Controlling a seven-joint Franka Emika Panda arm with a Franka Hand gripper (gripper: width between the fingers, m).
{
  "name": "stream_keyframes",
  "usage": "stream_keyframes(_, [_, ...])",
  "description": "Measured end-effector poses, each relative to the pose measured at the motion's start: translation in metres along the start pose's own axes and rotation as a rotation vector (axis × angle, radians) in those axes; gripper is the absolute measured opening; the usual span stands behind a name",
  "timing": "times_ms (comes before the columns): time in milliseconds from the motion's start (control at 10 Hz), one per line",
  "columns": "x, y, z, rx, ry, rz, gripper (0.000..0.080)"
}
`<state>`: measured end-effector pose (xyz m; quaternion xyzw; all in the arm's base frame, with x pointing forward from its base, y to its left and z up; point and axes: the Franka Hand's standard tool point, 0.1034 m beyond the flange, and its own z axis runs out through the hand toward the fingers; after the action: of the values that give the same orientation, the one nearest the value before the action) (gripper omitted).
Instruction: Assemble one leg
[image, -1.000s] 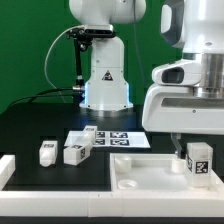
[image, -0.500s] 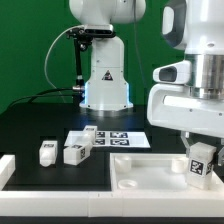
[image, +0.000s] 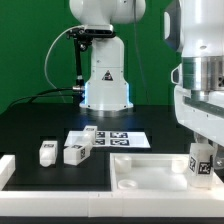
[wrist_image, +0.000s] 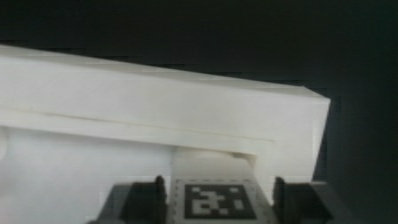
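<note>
gripper (image: 203, 160) shifted toward the exterior view's right, held leg (image: 200, 163) carried along, seemingly slightly tilted

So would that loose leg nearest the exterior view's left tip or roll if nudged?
Probably neither. The leg looks blocky with flat faces, so it should slide rather than roll. It looks stubby and lies on its side on the table, so tipping seems unlikely. Likely rigid plastic and light.

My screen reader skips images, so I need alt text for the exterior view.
The gripper holds a tagged white leg over the large white tray-like part at the exterior view's right. Three more legs rest on the black table beside the marker board, with the robot base behind.
</note>
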<state>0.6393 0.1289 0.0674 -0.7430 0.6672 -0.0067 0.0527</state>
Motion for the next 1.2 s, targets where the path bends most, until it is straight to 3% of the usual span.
stream_keyframes(100, [0.000, 0.000, 0.000, 0.000, 0.001, -0.009, 0.0287])
stream_keyframes(300, [0.000, 0.000, 0.000, 0.003, 0.002, -0.122, 0.0538])
stream_keyframes(400, [0.001, 0.001, -0.003, 0.012, 0.005, -0.269, 0.0538])
stream_keyframes(500, [0.002, 0.001, -0.006, 0.026, 0.012, -0.459, 0.0626])
stream_keyframes(600, [-0.001, 0.004, -0.007, 0.011, 0.020, -0.673, 0.0642])
stream_keyframes(1000, [0.003, 0.003, -0.007, 0.001, 0.028, -1.019, 0.0649])
stream_keyframes(1100, [0.010, -0.003, -0.010, -0.023, 0.051, -1.292, 0.0649])
stream_keyframes(1200, [0.011, -0.005, -0.009, -0.029, 0.060, -1.367, 0.0649])
